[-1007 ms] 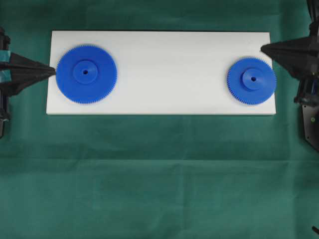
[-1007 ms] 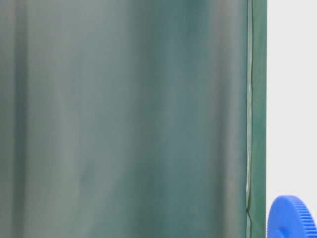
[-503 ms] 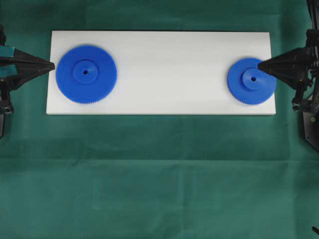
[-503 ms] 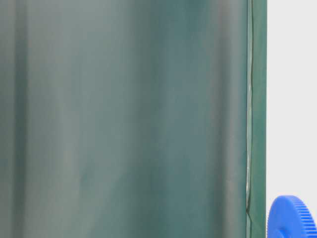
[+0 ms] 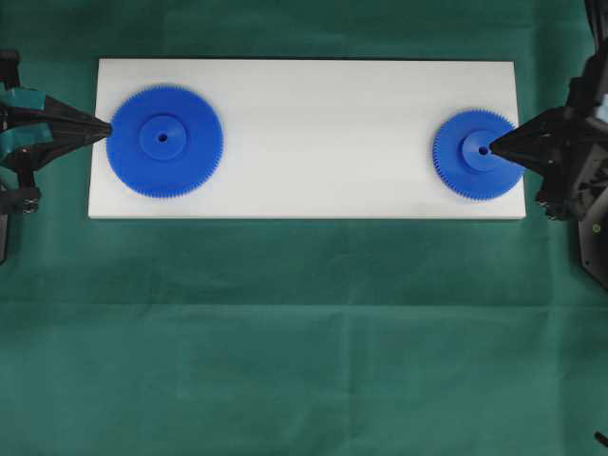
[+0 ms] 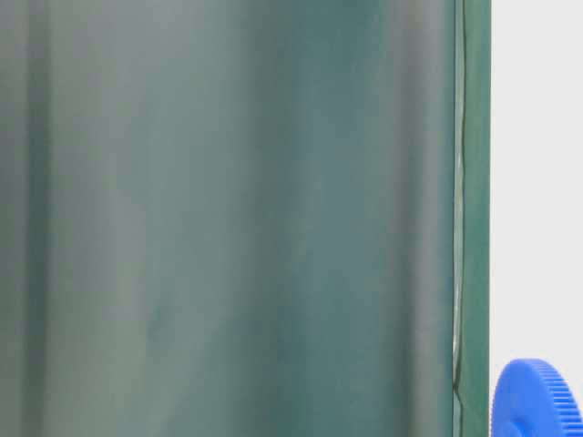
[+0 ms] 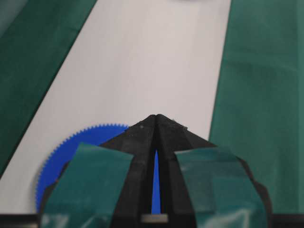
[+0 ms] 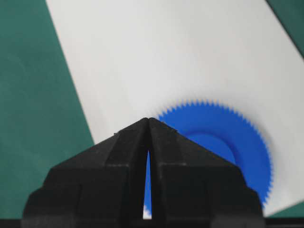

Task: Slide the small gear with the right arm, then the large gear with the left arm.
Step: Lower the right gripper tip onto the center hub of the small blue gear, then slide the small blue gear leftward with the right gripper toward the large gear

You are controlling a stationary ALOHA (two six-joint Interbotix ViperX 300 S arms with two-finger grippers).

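Lowering its closed right gripper (image 5: pixel 488 149) tip toward the small gear (image 5: pixel 479 155) hub, left gripper (image 5: pixel 106 131) closed too

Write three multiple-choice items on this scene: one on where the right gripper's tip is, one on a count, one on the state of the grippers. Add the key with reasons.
1. Where does the right gripper point in the overhead view?
A. At the hub of the small gear
B. At the middle of the white board
C. At the green cloth in front of the board

2. How many blue gears lie on the board?
A. One
B. Two
C. Four

3. How do the two grippers stand?
A. Both wide open
B. Both shut to a point
C. The left gripper open, the right shut

Key: 1 A, its tip lies over the small gear's raised hub. 2 B, the large gear and the small one. 3 B, each wrist view shows the fingers meeting at the tip.
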